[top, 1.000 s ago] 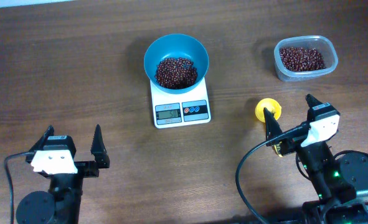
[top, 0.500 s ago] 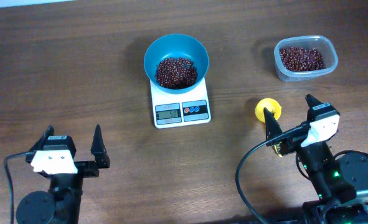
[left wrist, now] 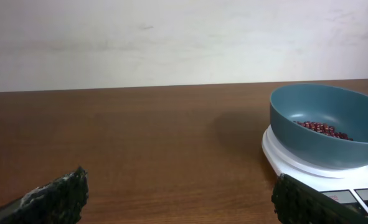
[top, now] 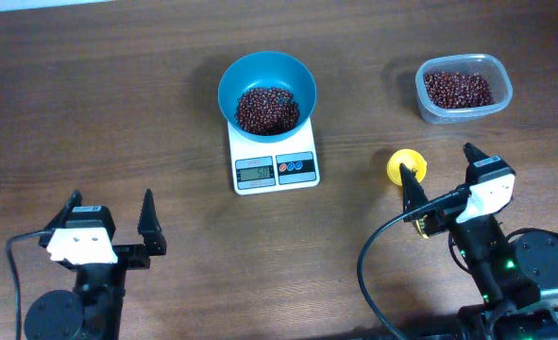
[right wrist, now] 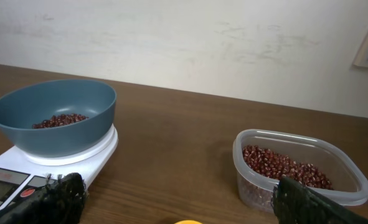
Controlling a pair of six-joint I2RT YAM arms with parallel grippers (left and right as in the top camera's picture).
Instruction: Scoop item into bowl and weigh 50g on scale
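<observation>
The blue bowl point(top: 267, 93) sits on the white scale point(top: 275, 163) at the table's upper middle, with a heap of red-brown beans point(top: 267, 109) inside. Bowl point(left wrist: 327, 127) and scale point(left wrist: 333, 174) show at the right of the left wrist view, and at the left of the right wrist view point(right wrist: 53, 115) point(right wrist: 22, 174). More beans point(top: 457, 89) lie in a clear tub point(top: 463, 87), also in the right wrist view point(right wrist: 296, 171). My left gripper point(top: 110, 212) is open and empty at the lower left. My right gripper point(top: 439, 168) is open and empty at the lower right.
A small yellow scoop point(top: 406, 167) lies on the table just ahead of my right gripper, its top edge peeking in at the bottom of the right wrist view point(right wrist: 185, 221). A pale wall runs along the table's far edge.
</observation>
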